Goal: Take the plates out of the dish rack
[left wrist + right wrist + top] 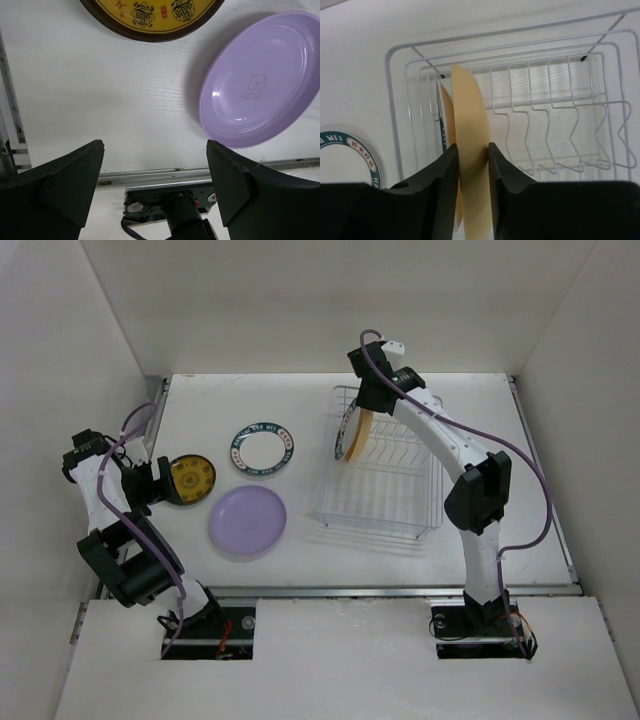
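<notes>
Jaws of the right gripper (pixel 472 150) are seen pressed against both faces of the pale yellow round plate (pixel 467 110), so that this plate is gripped by its upper edge. It stands upright on edge in the slotted far-left end of the silvery-white wire dish rack (pixel 530 105), and whether it has been raised off the wires cannot be told. Just beside it, on its left in the right wrist view, a second upright plate (pixel 447 115) is partly hidden; only a dark teal sliver of its rim is shown. From above, the right gripper (pixel 362 405) is found over that same end of the dish rack (pixel 385 490), which is set on the right half of the white table (pixel 350 560). Jaws of the left gripper (pixel 155 150) are held wide apart with nothing between them, above bare table. The left gripper (pixel 150 483) is placed just beside the mustard round plate with a dark rim (pixel 190 480), which lies flat at the table's left. Near it, the lavender round plate (pixel 247 521) is laid flat, a small bear figure being printed at its centre (pixel 260 85). Farther back, between these two and the rack, the white round plate with a teal patterned rim (pixel 262 450) is also laid flat.
</notes>
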Robot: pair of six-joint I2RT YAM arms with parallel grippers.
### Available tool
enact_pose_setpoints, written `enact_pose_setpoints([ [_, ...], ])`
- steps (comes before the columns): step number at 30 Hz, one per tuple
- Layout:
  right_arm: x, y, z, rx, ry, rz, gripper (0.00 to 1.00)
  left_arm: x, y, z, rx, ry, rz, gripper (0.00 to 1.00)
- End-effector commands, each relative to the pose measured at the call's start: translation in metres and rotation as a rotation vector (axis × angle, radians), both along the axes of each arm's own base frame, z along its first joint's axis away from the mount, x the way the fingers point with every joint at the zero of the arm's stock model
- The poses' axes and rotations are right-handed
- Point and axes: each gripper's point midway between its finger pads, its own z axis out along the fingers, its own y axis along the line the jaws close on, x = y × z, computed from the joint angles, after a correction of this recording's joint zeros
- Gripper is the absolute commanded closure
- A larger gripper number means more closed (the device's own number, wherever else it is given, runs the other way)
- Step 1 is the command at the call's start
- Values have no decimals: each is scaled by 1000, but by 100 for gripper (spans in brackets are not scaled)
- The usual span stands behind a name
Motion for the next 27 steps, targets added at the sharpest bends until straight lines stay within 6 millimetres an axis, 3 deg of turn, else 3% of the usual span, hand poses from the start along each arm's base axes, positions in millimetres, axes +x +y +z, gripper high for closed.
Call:
enact_pose_setpoints([
  [1,0,-21,21,-57,-44,-61,69,5,-3,10,-4,-51,-33,19],
  [5,2,-20,5,-75,-16,-60,77,6,-12,8,-63,-46,-40,19],
  [6,2,-20,5,-75,-16,-60,76,6,-12,8,-64,-46,-40,19],
  [9,3,-19,-20,-112,41,-57,62,4,-13,8,-69,-38,-40,19],
  [13,4,-14,-40,-116,87,-48,61,1,-13,9,-58,-35,-48,19],
  [17,3,-9,-40,-91,96,-36,49,4,-13,16,-52,-59,-50,19],
  [20,2,-7,-40,-82,101,-29,51,6,-13,20,-61,-64,-52,19],
  [23,2,-5,-46,-80,114,-22,69,6,-14,23,-61,-64,-52,19],
  [24,1,-6,-49,-79,121,-28,85,6,-14,25,-55,-73,-53,19],
  [27,-5,-5,-31,-70,91,-25,100,6,-15,28,-57,-86,-55,19],
])
